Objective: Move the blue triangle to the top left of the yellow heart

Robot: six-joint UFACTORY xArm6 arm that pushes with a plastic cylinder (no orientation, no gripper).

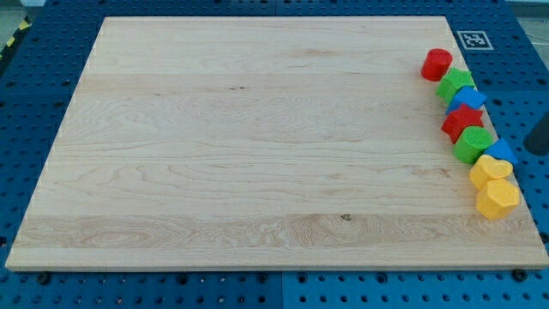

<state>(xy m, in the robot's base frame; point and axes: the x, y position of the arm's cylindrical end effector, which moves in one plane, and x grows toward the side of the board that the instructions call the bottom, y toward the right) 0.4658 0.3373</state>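
The blue triangle (500, 154) sits wedged at the board's right edge, touching the yellow heart (490, 170); my tip is hidden (grasping nothing visible), so pushing risks scattering neighbours.

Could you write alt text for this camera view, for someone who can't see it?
Eight small coloured blocks line the right edge of a wooden board: red, green, blue, red, green, blue, then two yellow. A dark shape, possibly my tip, sits at the view's right.
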